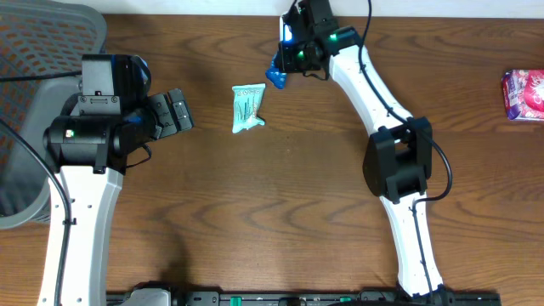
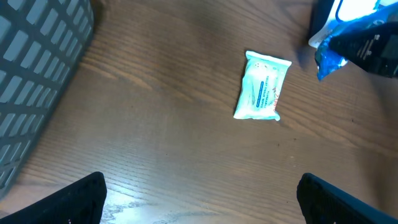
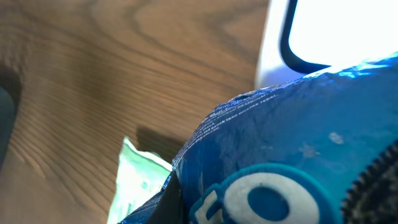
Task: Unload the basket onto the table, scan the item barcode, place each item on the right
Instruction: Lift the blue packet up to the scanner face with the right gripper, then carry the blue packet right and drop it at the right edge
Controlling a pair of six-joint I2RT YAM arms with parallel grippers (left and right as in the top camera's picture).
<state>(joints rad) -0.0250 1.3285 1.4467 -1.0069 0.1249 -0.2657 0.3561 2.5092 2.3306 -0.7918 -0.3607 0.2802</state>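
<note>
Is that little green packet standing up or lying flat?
Lying flat: the green packet rests broad face up on the wooden table, its print visible from overhead.

On the left: raised from the near edge, wrist turned inward, with the left gripper spread wide (fingers at the wrist view's lower corners); on the right: bent at the elbow, stretched far, with the right gripper seemingly clamped on a blue packet.

Glossy blue plastic packet, matt wood-grain table
</note>
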